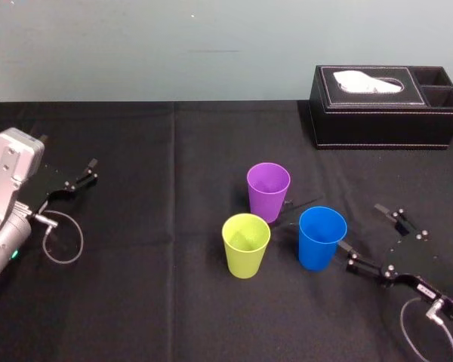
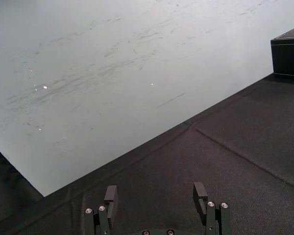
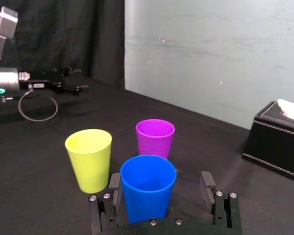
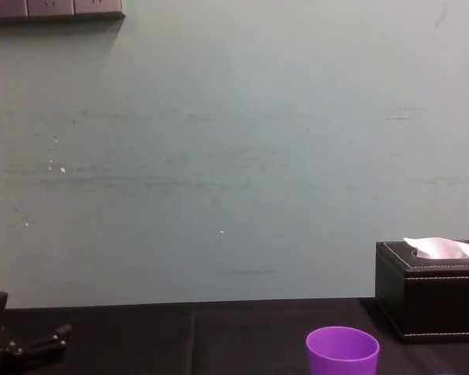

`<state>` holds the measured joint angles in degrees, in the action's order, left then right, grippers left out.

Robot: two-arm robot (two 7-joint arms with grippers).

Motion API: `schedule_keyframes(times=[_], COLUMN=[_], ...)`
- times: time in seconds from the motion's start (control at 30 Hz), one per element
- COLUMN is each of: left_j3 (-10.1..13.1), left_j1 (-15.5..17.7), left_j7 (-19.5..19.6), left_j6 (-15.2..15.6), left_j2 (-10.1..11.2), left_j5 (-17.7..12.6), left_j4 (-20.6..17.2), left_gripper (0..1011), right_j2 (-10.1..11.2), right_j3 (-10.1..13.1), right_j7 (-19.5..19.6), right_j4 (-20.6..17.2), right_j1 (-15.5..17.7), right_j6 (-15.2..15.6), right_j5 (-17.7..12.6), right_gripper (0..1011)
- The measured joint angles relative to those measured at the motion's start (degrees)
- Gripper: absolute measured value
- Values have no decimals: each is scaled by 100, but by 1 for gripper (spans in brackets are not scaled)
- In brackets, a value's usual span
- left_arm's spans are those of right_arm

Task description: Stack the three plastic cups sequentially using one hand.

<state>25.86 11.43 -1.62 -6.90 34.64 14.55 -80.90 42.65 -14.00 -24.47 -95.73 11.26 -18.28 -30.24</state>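
Near the middle of the black-clothed table (image 1: pixel 136 302) the three cups stand upright and unstacked. The purple cup (image 1: pixel 268 188) is farthest back, the yellow-green cup (image 1: pixel 246 243) front-left and the blue cup (image 1: pixel 322 236) front-right. The right gripper (image 1: pixel 360 228) sits low just right of the blue cup, fingers spread wide — seemingly not touching. By the table's left edge the left gripper (image 1: pixel 93 170) rests, fingers apart. A black tissue box (image 1: pixel 385 105) sits at the far right corner.

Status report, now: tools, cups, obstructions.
Right tool open at the blue tapered plastic cup, not clamped. Left tool open, parked far left. Purple plastic cup and yellow-green plastic cup upright alongside, nothing stacked. Black tissue box rear right, apart.
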Motion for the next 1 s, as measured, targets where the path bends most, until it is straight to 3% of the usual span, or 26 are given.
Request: schedule_keyframes(times=[0.5, 1.0], left_j3=[0, 0], left_j1=[0, 0], left_j7=[0, 0], left_j6=[0, 0], left_j2=[0, 0], left_j5=[0, 0], left_j4=[0, 0], left_gripper=[1011, 1011], right_j2=[-339, -560], right_j3=[-161, -66], right_j7=[-201, -325], right_j4=[174, 223], right_j1=[-110, -112], right_j6=[197, 267], right_j5=[313, 464], right_gripper=[1004, 1004])
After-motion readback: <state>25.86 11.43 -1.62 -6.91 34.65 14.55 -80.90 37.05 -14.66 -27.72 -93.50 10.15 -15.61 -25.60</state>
